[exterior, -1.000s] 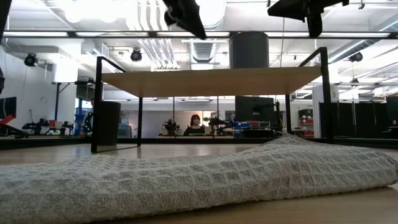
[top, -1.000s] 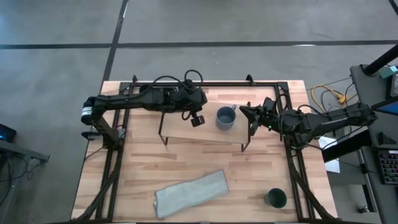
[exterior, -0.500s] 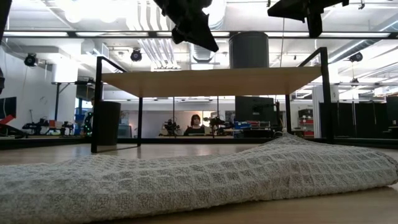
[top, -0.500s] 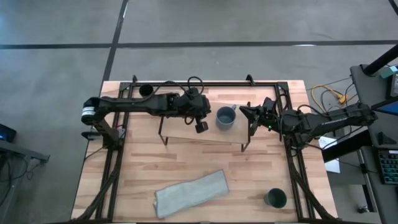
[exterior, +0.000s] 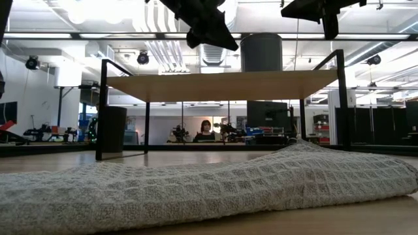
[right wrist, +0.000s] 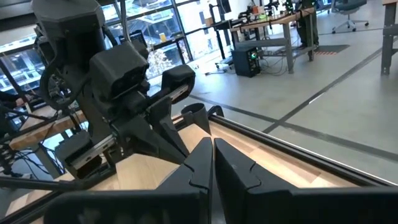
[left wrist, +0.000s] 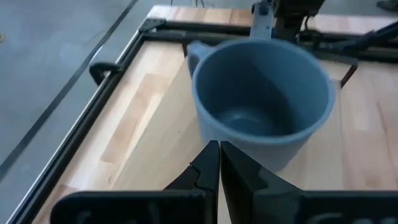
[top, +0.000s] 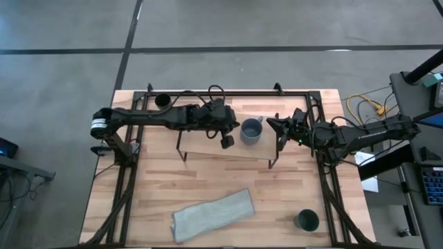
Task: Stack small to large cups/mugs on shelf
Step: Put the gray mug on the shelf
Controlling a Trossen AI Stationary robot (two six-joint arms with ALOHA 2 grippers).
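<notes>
A grey-blue mug (top: 250,131) stands on the light-wood shelf (top: 208,146); it also shows in the low view (exterior: 261,52) and the left wrist view (left wrist: 261,99). My left gripper (top: 227,140) is shut, above the shelf, its tips (left wrist: 219,148) just short of the mug's left wall. My right gripper (top: 271,124) is shut and empty, above the shelf's right end. A black cup (top: 163,100) stands on the table at the far left. A dark teal-green cup (top: 306,221) stands on the table at the near right.
A grey waffle towel (top: 213,214) lies crumpled on the near part of the table and fills the front of the low view (exterior: 209,189). A black metal frame (top: 131,173) runs along the table's edges. A person (exterior: 205,129) sits far behind the table.
My left gripper has moved toward the table's right edge, toward the grey-blue mug, and a little lower and nearer, staying shut. As the arm shifted, the black cup at the far left came into sight from under it. The mug has not moved.
</notes>
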